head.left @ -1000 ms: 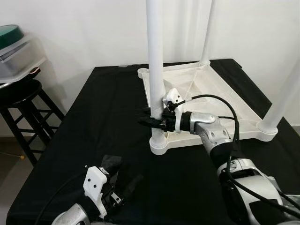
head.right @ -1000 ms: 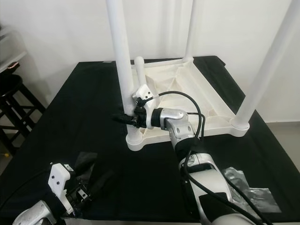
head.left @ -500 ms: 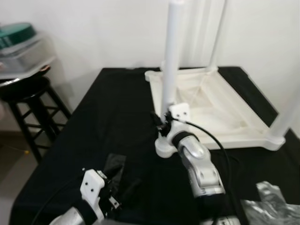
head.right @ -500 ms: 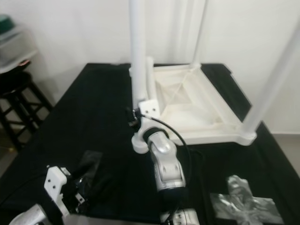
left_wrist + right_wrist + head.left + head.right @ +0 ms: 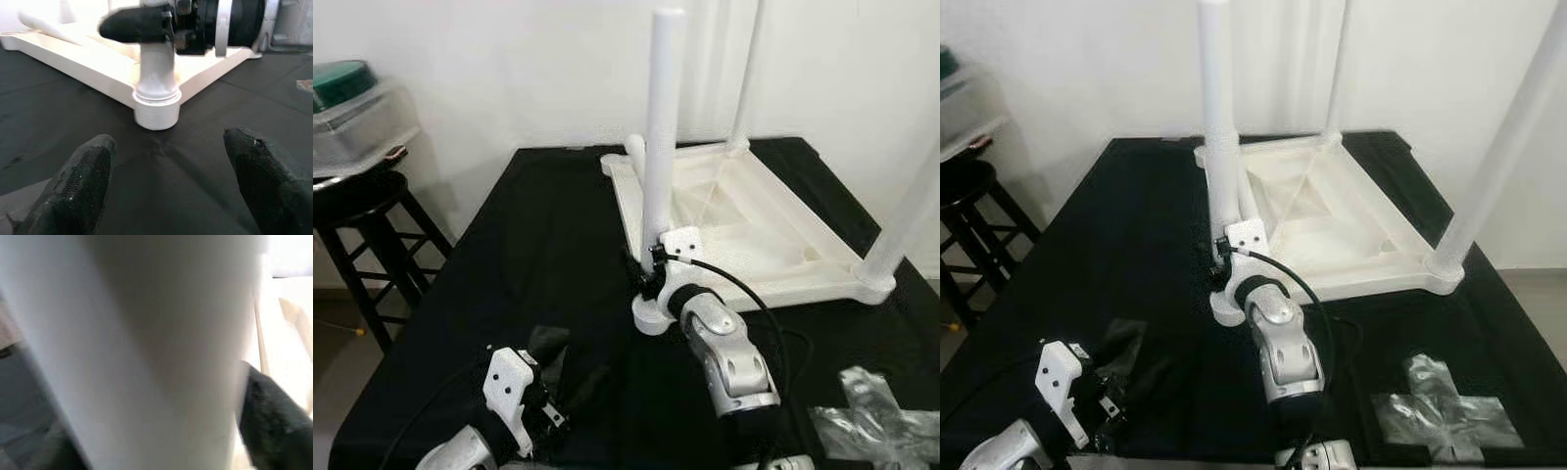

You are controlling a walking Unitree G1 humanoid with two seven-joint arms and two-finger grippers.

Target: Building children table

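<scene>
A white children's table (image 5: 744, 227) lies upside down on the black-covered work table (image 5: 538, 245). Its near-left leg (image 5: 658, 127) stands upright in a round corner socket (image 5: 651, 315). My right gripper (image 5: 644, 266) is shut on this leg just above the socket, with the forearm coming from the front. In the right wrist view the leg (image 5: 146, 342) is very close, with one black finger (image 5: 271, 416) beside it. Two more legs (image 5: 747, 69) (image 5: 906, 220) stand at the far and right corners. My left gripper (image 5: 171, 166) is open, low at the front left, facing the socket (image 5: 156, 110).
A black stool (image 5: 357, 196) at the left carries a clear box with a green lid (image 5: 352, 108). Crumpled plastic wrap (image 5: 876, 416) lies at the front right of the black cloth. A loose white table leg lies inside the upturned tabletop along its left side. A white wall stands behind.
The camera has shifted. My right forearm has swung from reaching in from the right to reaching in from the front, staying shut on the leg. The left gripper has barely moved.
</scene>
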